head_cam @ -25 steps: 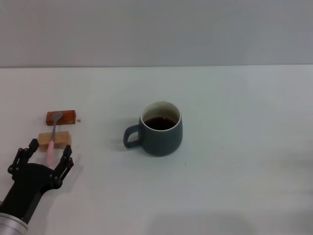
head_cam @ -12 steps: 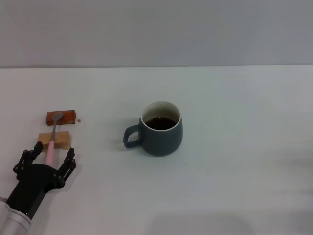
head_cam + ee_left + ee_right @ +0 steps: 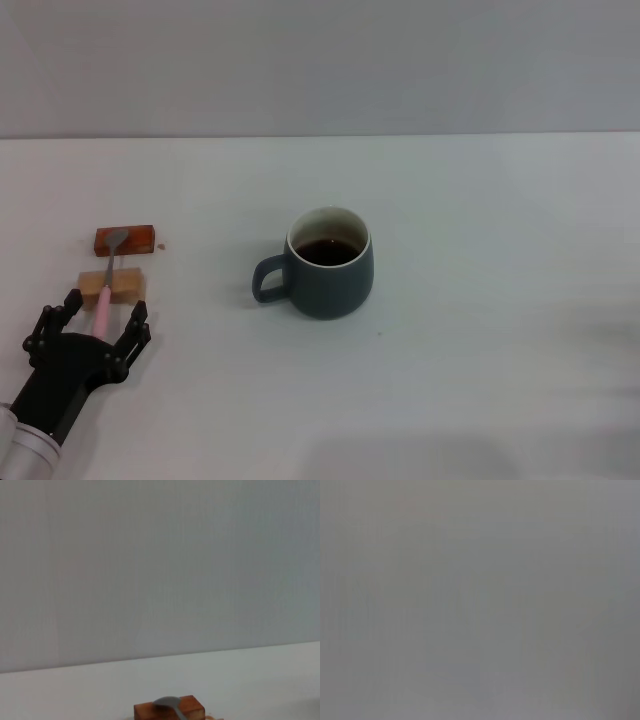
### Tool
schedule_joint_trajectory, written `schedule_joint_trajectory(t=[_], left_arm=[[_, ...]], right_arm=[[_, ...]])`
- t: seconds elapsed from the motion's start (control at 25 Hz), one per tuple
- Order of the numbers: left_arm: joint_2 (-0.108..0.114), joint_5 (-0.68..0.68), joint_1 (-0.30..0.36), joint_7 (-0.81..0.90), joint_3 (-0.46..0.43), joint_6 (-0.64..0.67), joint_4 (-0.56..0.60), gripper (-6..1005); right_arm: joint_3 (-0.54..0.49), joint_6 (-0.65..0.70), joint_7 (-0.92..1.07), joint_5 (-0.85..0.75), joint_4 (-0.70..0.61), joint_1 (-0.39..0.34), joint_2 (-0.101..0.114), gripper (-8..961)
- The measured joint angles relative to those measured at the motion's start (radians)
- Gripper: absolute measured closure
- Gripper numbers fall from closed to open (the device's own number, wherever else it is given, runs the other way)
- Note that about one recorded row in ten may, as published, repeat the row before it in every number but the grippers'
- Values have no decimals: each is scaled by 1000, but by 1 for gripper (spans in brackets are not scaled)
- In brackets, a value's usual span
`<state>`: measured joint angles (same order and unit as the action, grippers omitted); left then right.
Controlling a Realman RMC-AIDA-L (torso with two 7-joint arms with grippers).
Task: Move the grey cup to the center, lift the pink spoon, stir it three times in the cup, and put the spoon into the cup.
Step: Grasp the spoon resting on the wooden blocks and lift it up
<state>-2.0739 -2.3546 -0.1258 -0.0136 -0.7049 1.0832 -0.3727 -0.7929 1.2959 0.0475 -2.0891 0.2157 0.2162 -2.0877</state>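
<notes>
The head view shows the left gripper (image 3: 98,318), jaws wide astride the pink spoon (image 3: 106,283), nine o'clock of the grey cup (image 3: 330,263); the left wrist view shows only its bowl on the reddish-brown block (image 3: 170,710).

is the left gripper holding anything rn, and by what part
Nothing held yet: the left gripper has open jaws either side of the pink spoon handle's end.

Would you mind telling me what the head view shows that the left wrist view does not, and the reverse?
Only the head view shows the grey cup with dark liquid, the light wooden block, the spoon's pink handle, and the open left gripper straddling that handle's end. The left wrist view shows no object that the head view does not. Both share the reddish-brown block, the pink spoon with its grey bowl resting on that block, the white table and the wall.
</notes>
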Motion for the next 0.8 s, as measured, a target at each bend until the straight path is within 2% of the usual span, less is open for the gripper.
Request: schedule_joint_trajectory(t=[0.8], left_arm=[[1, 1, -1, 10, -7, -41, -3, 334]], right_arm=[[3, 5, 0, 0, 6, 0, 0, 954]])
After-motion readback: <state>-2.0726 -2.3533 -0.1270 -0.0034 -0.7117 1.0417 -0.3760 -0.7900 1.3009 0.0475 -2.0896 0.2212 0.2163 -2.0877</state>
